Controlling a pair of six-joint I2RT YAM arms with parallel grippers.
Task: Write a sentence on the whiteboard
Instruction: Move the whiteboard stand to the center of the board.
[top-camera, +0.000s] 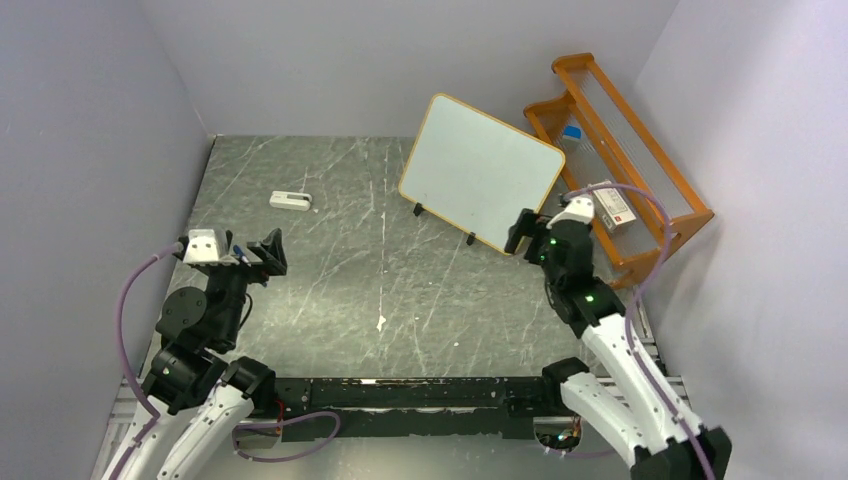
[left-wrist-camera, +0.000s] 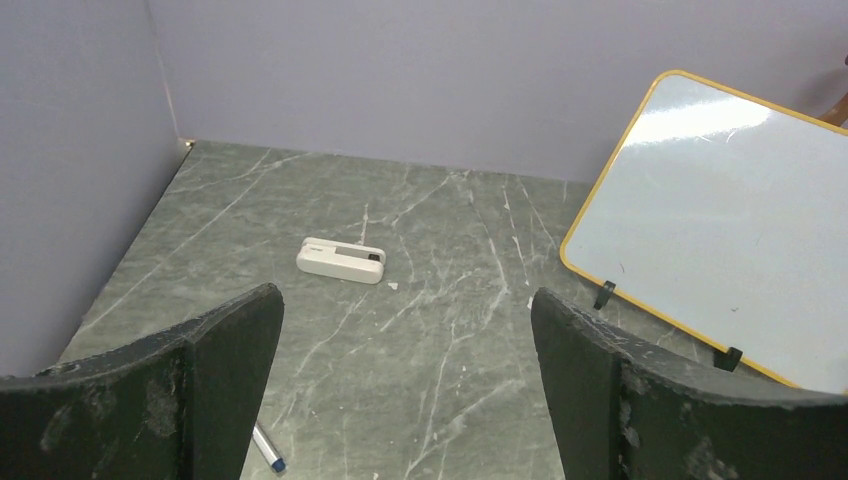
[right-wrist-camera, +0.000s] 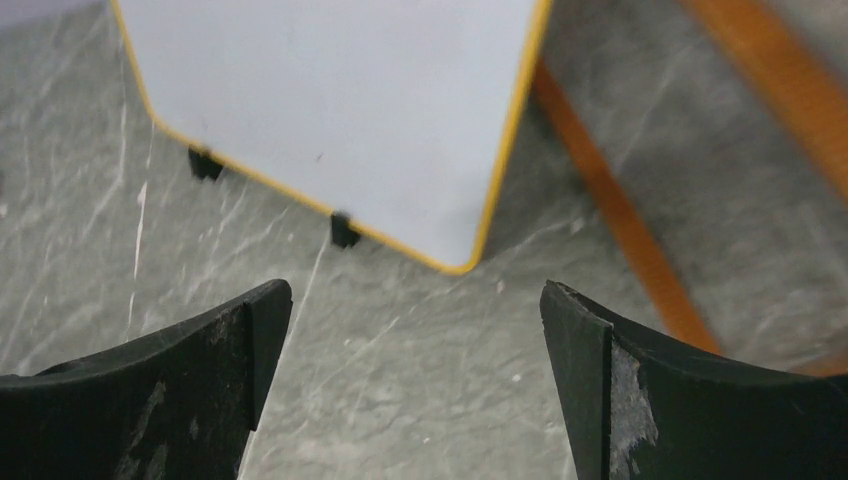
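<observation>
standing just beyond right jaws is the whiteboard (top-camera: 480, 172).

The whiteboard (top-camera: 480, 172) stands on the table (top-camera: 330, 290), rack (top-camera: 615, 150) right of it, stapler (top-camera: 290, 200) left.

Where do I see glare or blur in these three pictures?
Left wrist view: a bright patch of glare lies on the upper part of the whiteboard. Right wrist view: the orange rack looks soft and out of focus. Top external view: evenly lit and sharp, with only soft shadows.
</observation>
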